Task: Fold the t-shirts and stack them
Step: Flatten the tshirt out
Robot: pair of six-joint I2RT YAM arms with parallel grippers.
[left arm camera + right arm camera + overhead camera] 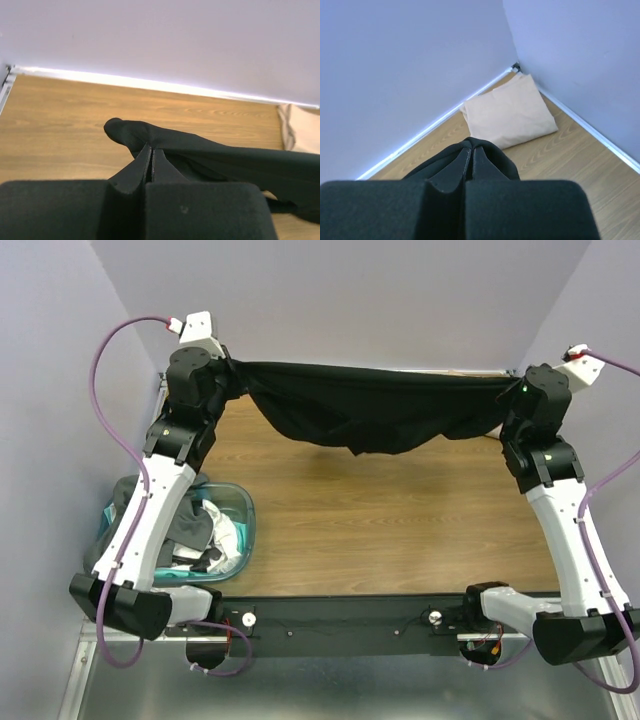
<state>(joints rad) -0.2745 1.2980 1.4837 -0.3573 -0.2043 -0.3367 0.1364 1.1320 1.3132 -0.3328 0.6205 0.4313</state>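
Observation:
A black t-shirt (370,405) hangs stretched in the air between my two grippers, above the far half of the wooden table, sagging in the middle. My left gripper (151,148) is shut on its left end (135,134); in the top view it is at the far left (228,375). My right gripper (472,148) is shut on the right end (492,152); in the top view it is at the far right (508,392). A folded tan-beige t-shirt (510,112) lies in the far right corner and also shows in the left wrist view (300,130).
A teal see-through tub (240,530) at the near left holds dark grey and white shirts (205,530), partly under my left arm. Lilac walls (350,290) close the back and sides. A black rail (340,620) runs along the near edge.

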